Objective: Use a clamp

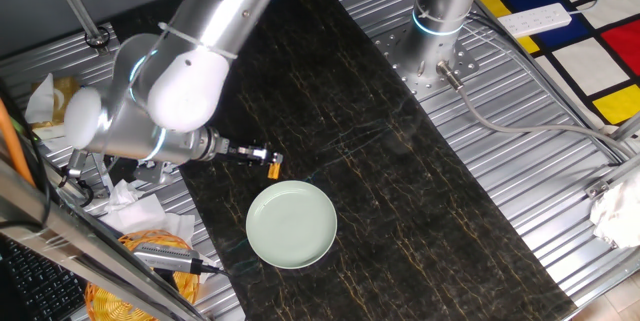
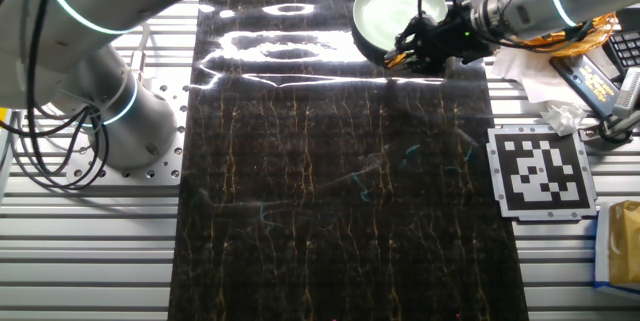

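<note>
The pale green plate (image 1: 291,223) lies on the dark marble-patterned mat (image 1: 400,181), near its edge. My gripper (image 1: 266,158) reaches in sideways just above the plate's rim, and the small orange-yellow clamp (image 1: 273,169) sits at its fingertips, so the gripper looks shut on it. In the other fixed view the plate (image 2: 385,13) is at the top, with the gripper (image 2: 412,49) at its near right rim. There the clamp (image 2: 396,58) shows only as a small orange spot over the mat beside the plate. Whether the clamp touches the plate cannot be told.
Crumpled tissue (image 1: 130,199), yellow cable and tools (image 1: 160,251) clutter the side behind my arm. A second arm's base (image 1: 440,11) stands at the mat's far end. A white power strip (image 1: 535,18) lies on the coloured floor. A black-and-white marker board (image 2: 540,169) sits beside the mat.
</note>
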Controlling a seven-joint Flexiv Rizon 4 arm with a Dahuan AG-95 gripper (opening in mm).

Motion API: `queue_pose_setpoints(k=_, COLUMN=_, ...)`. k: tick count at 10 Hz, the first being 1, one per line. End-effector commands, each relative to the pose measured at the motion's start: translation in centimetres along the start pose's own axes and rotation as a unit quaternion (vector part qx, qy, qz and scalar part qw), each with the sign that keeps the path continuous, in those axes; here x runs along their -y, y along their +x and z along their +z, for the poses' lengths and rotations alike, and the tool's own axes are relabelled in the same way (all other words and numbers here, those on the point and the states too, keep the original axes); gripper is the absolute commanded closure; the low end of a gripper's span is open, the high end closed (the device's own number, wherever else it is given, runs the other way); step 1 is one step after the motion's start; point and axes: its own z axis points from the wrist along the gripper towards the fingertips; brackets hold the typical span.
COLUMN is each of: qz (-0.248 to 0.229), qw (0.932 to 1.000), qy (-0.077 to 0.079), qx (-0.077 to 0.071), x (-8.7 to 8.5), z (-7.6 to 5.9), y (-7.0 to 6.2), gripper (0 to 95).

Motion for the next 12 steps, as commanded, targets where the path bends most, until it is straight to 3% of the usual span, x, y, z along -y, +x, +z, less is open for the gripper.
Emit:
queue_pose_setpoints(k=1, qz=0.000, qw=1.0000, qy=-0.001, qx=-0.001, x=0.01, z=-0.02, y=-0.10, gripper=95.0)
queue_pose_setpoints(k=12, qz=0.008, qw=1.0000, qy=-0.002, qx=-0.003, x=0.14, z=0.20, y=-0.37, gripper=95.0)
